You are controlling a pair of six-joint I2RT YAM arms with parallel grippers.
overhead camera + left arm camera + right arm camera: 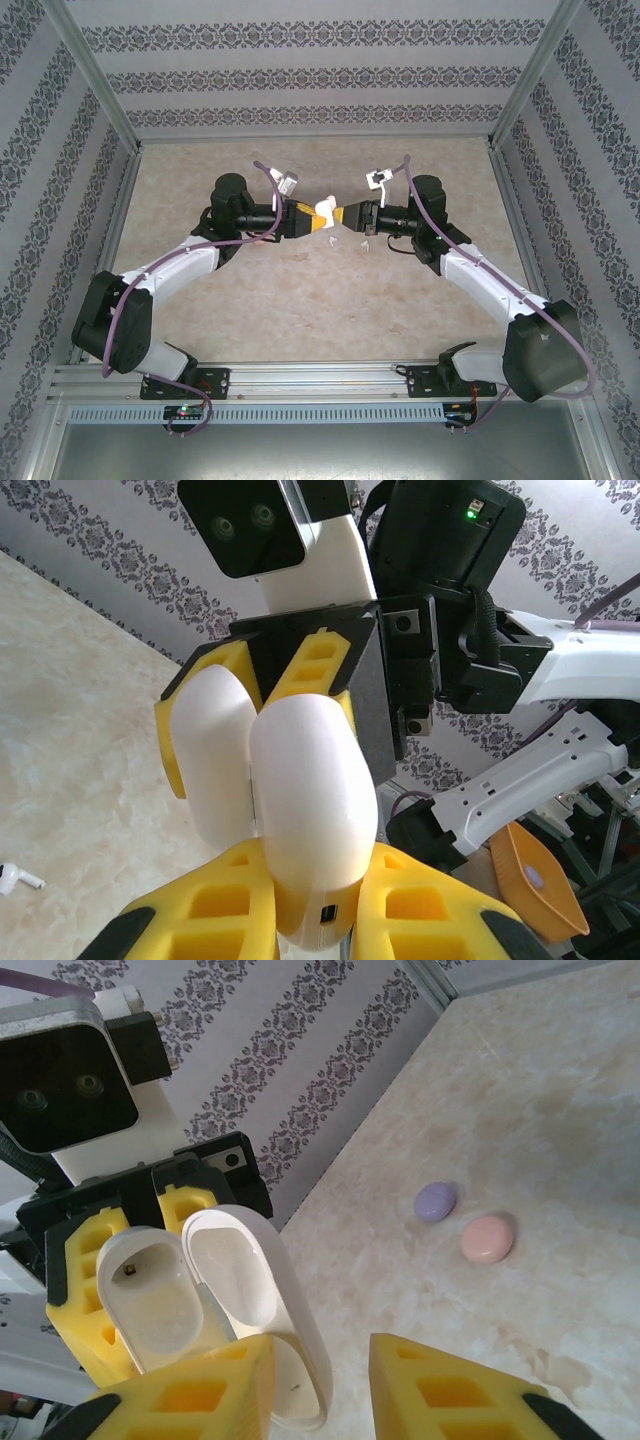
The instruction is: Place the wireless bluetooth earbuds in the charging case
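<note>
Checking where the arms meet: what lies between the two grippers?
The open white charging case, in the top view. The left gripper is shut on its base; in the right wrist view the right gripper has its jaws open around the lid's edge.

The white charging case [235, 1290] is hanging open above the middle of the table [300, 300], lid swung wide; two white earbuds are lying on it.

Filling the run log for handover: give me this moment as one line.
left pincer: shut on white charging case | right pincer: open around case lid | two white earbuds: on table
</note>
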